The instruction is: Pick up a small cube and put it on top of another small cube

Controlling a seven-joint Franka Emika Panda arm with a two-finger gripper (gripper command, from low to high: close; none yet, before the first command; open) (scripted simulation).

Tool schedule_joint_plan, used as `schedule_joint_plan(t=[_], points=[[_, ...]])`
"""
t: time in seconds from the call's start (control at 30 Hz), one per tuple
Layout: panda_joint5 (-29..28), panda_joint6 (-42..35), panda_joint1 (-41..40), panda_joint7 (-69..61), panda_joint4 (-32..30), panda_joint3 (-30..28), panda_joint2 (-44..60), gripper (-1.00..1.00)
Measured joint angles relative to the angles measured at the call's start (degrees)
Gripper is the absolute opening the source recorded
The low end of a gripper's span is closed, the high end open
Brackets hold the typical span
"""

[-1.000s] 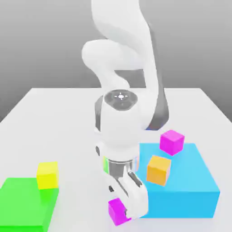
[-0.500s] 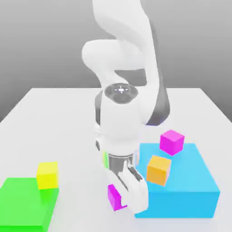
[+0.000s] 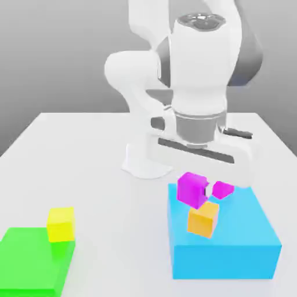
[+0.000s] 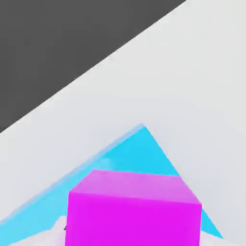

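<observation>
One small cube (image 3: 192, 189) is held aloft in the closed gripper (image 3: 204, 190); its twin (image 3: 223, 189) waits at twelve o'clock on the blue block (image 3: 232, 249) — stacking remains undone.

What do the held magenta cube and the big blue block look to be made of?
Both are simulator renders, so material is a guess. The magenta cube in the gripper looks like hard matte plastic: flat uniform colour, sharp edges, no grain or gloss. The blue block reads the same: plain cyan faces, crisp corners, only soft shading between the top and the side.
</observation>
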Motion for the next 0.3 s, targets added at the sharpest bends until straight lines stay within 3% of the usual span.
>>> schedule_joint_plan(t=[0.17, 0.2, 0.3], points=[[-2.4, 8.9, -0.2, 2.4, -3.1, 1.7, 5.8, -1.0], [-2.7, 10.4, -0.3, 2.6, -3.5, 1.8, 6.9, 1.0], [-2.7, 10.4, -0.3, 2.6, -3.5, 1.8, 6.9, 1.0]])
